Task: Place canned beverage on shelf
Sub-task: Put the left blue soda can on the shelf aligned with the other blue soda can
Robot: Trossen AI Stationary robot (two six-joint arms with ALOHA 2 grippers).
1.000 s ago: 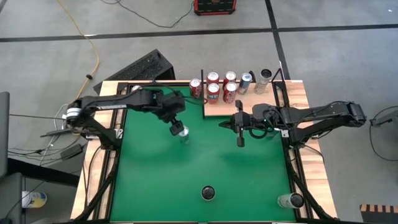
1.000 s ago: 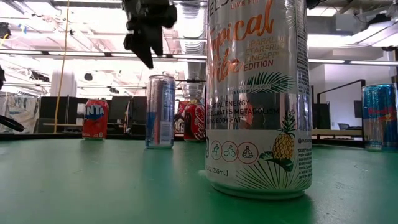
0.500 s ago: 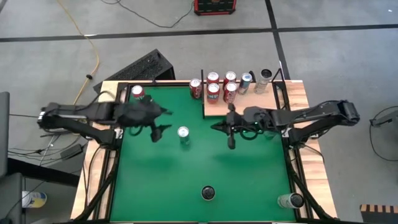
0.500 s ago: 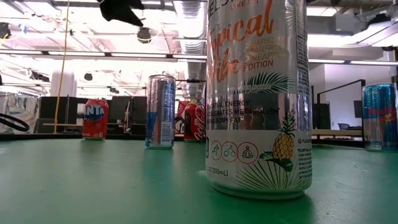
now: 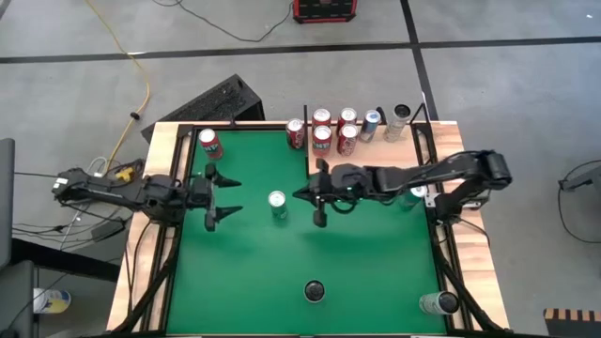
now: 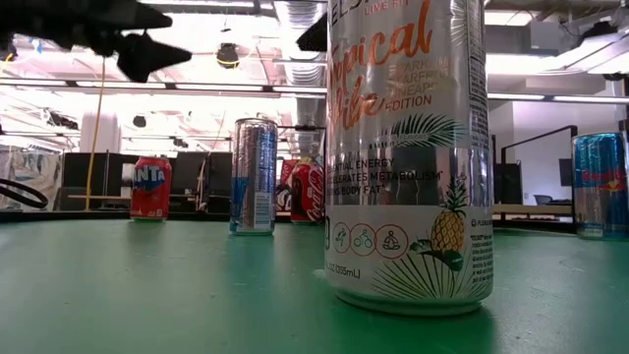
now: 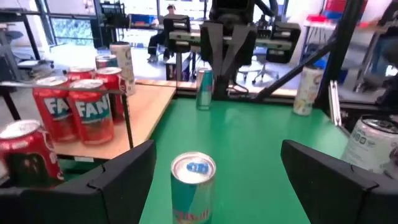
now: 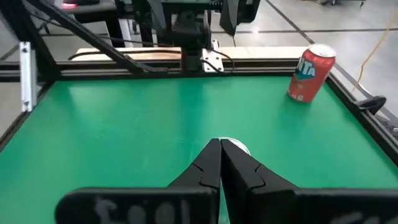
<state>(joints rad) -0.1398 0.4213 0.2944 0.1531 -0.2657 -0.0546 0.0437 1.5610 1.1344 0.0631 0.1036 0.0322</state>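
A slim silver-and-blue can [image 5: 276, 201] stands upright on the green table, between my two grippers. It also shows in the left wrist view [image 7: 193, 183] and the low view [image 6: 254, 177]. My left gripper [image 5: 211, 195] is open, level, left of the can and apart from it. My right gripper [image 5: 302, 195] is shut and empty, just right of the can. Its closed tips [image 8: 219, 146] point at the can's top [image 8: 236, 147]. The pale wood shelf [image 5: 376, 160] with thin black posts stands at the far right and bears several cans.
A red can [image 5: 208, 141] stands at the far left of the table. A dark-topped can [image 5: 314, 291] stands near the front edge and fills the low view [image 6: 408, 147]. Another can [image 5: 439, 302] stands at the front right corner. Red cans [image 5: 322, 137] crowd the shelf's far side.
My left gripper has drawn back from above the silver-and-blue can toward the table's left edge, and now faces the can level. My right gripper has gone toward the table's left, up close to the can. The can has stayed upright in place.
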